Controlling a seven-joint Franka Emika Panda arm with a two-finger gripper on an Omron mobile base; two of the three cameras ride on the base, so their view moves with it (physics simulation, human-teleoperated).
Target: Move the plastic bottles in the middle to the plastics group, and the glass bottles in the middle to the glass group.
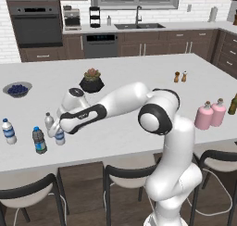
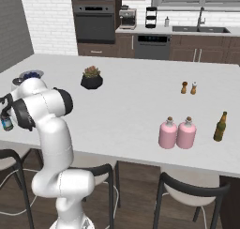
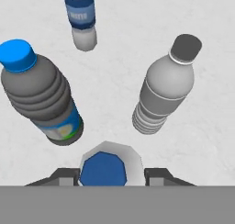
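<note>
My gripper (image 3: 111,175) reaches down at the left end of the island (image 1: 139,81) and is shut on a small blue-labelled water bottle (image 1: 59,137), seen from above (image 3: 103,171) with a fingertip (image 3: 158,176) on each side. Its base is close to the counter. Around it stand a dark grey blue-capped bottle (image 3: 41,97) (image 1: 39,141), a plain greyish bottle (image 3: 164,92) (image 1: 48,120) and a clear blue-labelled, blue-capped bottle (image 1: 8,131) (image 3: 80,16). Far right, two pink bottles (image 1: 203,116) (image 1: 218,112) stand side by side next to a dark olive bottle (image 2: 220,126).
A dark pot with a succulent (image 1: 91,80) and a bowl of blueberries (image 1: 17,89) sit behind the left bottles. Salt and pepper shakers (image 1: 180,76) stand mid-right. Dark stools (image 1: 127,174) line the island's near edge.
</note>
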